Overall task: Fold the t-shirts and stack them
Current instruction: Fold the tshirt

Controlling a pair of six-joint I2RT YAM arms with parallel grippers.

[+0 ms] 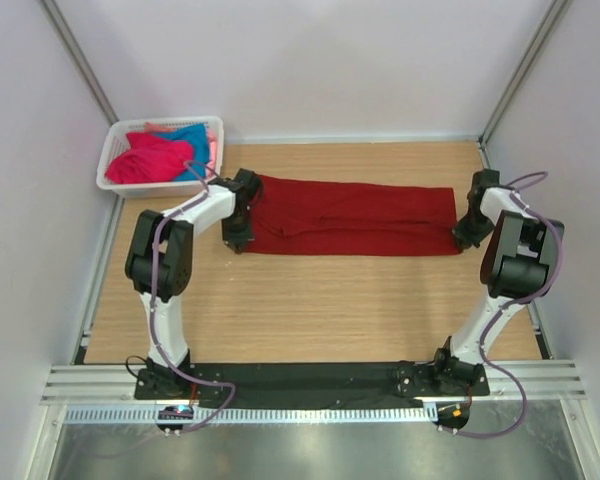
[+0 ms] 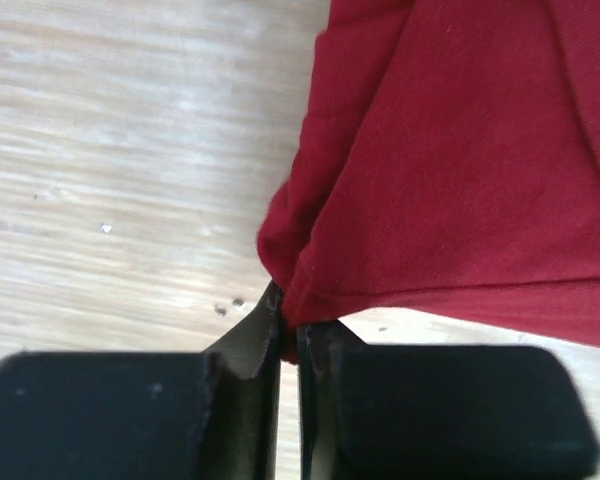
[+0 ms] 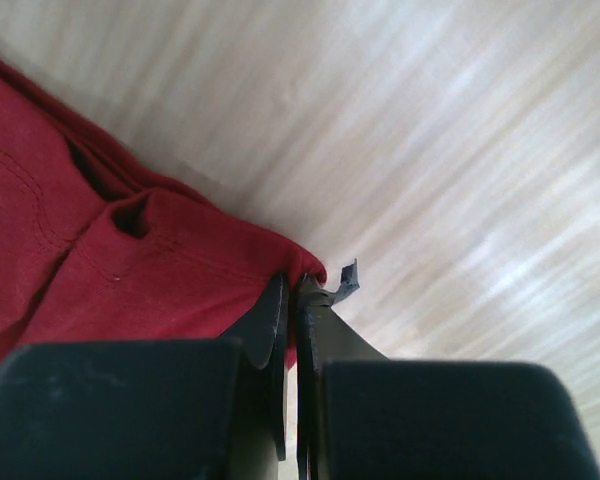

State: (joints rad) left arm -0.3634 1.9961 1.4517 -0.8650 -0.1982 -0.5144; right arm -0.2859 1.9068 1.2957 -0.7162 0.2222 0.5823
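Left gripper (image 2: 290,330) and right gripper (image 3: 292,300) both clamped on the dark red soft cloth t-shirt (image 1: 360,215), at its 9 and 3 o'clock ends. Lift in sync, with even tension through the fold.

- The wooden table (image 1: 310,300) fills the middle of the top view, its pale grain running left to right.
- A dark red t-shirt (image 1: 355,217) lies on it as a long band across the upper middle, from left of centre almost to the right edge.
- A white lattice basket (image 1: 107,163) sits at the upper left corner.
- A black base plate (image 1: 310,378) runs along the lower edge.
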